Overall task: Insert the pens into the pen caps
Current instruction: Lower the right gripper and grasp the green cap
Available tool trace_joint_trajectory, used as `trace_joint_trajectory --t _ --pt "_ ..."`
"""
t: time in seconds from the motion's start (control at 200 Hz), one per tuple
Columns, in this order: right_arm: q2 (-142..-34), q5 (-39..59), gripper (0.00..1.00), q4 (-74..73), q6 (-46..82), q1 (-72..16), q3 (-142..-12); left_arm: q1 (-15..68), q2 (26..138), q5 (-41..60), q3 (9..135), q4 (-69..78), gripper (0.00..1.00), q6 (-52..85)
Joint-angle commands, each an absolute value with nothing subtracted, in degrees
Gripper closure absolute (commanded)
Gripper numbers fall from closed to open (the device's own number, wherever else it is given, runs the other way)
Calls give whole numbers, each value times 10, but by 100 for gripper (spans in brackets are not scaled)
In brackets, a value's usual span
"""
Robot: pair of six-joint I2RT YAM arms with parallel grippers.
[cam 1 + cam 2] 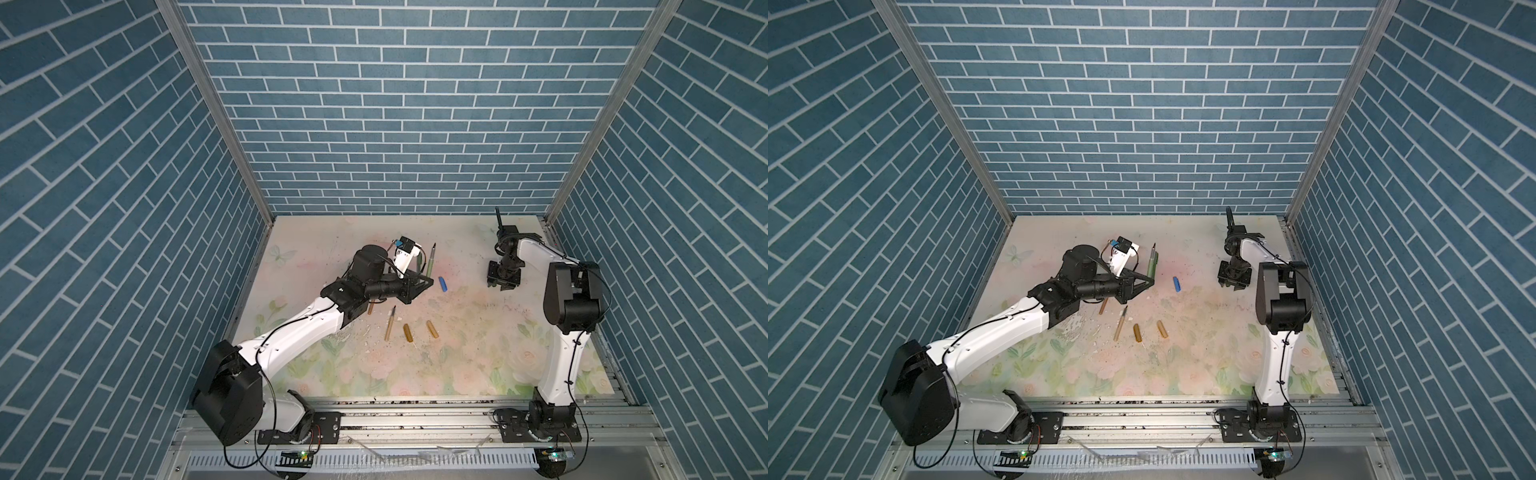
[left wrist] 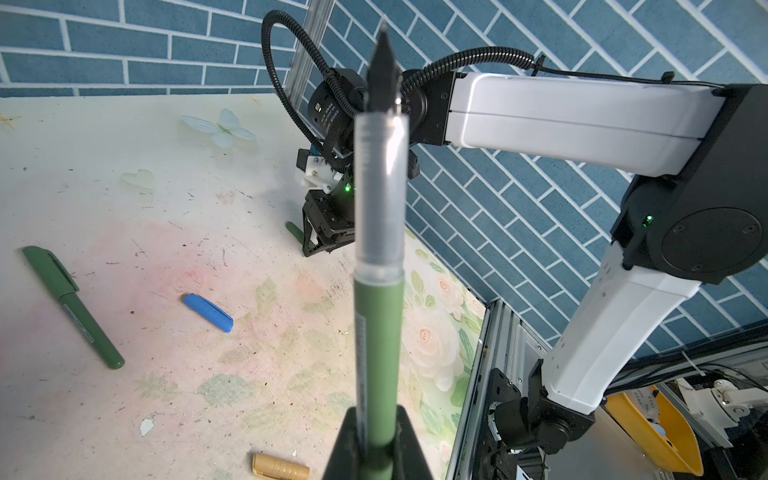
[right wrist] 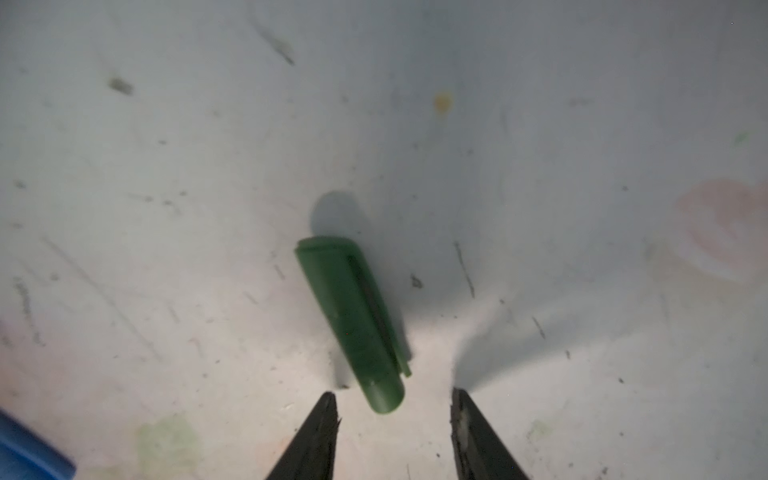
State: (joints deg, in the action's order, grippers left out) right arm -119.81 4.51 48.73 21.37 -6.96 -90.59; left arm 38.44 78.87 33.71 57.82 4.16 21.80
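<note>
My left gripper is shut on a dark green pen, held above the mat with its dark tip pointing away. My right gripper is open and low over a green pen cap; the cap's near end lies just ahead of the gap between the fingertips, touching neither. A blue cap lies between the arms. A golden pen and two amber caps lie nearer the front. A capped green pen lies flat.
Another golden pen pokes out from under the left arm. White chips litter the flowered mat. Blue brick walls close three sides, and a metal rail carrying both arm bases runs along the front.
</note>
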Motion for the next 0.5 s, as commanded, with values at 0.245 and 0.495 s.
trace_joint_trajectory --t 0.245,0.495 --pt "-1160 137 81 466 138 -30 -936 388 802 351 593 44 100 202" --pt "-1186 177 83 463 109 -8 -948 402 813 379 596 51 100 200"
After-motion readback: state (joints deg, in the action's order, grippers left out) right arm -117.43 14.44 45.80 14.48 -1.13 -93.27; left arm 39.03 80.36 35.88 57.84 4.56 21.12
